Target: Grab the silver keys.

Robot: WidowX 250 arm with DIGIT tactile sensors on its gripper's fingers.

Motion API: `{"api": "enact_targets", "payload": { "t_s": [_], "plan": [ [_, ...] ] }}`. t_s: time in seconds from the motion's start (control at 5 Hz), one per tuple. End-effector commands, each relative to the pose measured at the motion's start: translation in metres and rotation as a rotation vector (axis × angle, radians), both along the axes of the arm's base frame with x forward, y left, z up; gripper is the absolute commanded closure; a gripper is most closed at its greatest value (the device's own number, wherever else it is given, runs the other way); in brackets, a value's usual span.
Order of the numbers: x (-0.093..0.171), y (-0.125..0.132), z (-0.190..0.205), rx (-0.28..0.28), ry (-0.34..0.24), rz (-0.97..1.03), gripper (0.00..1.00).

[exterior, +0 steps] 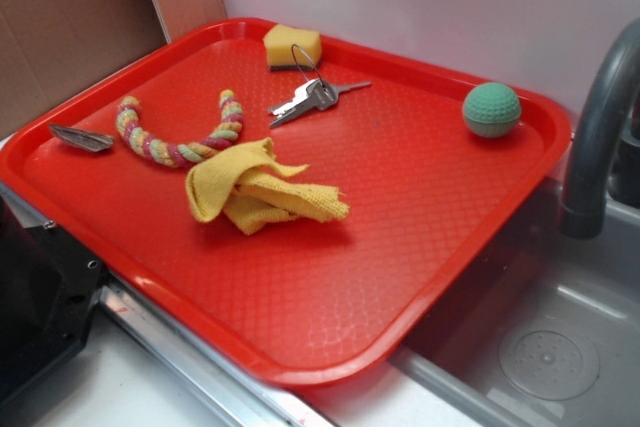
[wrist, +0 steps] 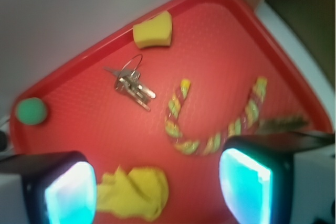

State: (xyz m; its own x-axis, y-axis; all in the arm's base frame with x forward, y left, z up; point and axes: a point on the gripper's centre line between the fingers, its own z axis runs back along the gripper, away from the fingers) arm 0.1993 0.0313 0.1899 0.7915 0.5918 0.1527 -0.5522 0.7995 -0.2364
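My pincer (wrist: 157, 187) hangs wide open and empty above the red tray (exterior: 420, 277), the silver keys (exterior: 310, 97) not yet reached.

Nearest me lies the yellow cloth (wrist: 134, 192), then the striped rope (wrist: 210, 124); a low approach could snag either. Beyond, the keys lie flat in open room, their wire ring near the sponge (wrist: 153, 30) at the far rim; flat metal may slip from my fingers (wrist: 71, 195), and overshooting would hit sponge or rim.

Silver keys (exterior: 312, 97) (wrist: 131, 84): small bunch on a thin wire ring.
Shiny metal, lying flat and fanned on a red tray, ring end nearest a yellow sponge.
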Motion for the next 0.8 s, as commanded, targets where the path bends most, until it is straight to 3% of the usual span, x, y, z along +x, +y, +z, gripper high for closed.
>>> {"api": "enact_targets", "payload": {
  "t_s": [0.0,0.2,0.4,0.6],
  "plan": [
    [0.003,0.006,0.009,-0.001,-0.037,0.001,0.00],
    [0.003,0.006,0.009,-0.001,-0.037,0.001,0.00],
    [0.039,0.032,-0.029,0.073,0.051,0.031,0.00],
    [0.062,0.051,-0.057,0.086,-0.023,-0.003,0.00]
  ]
}}
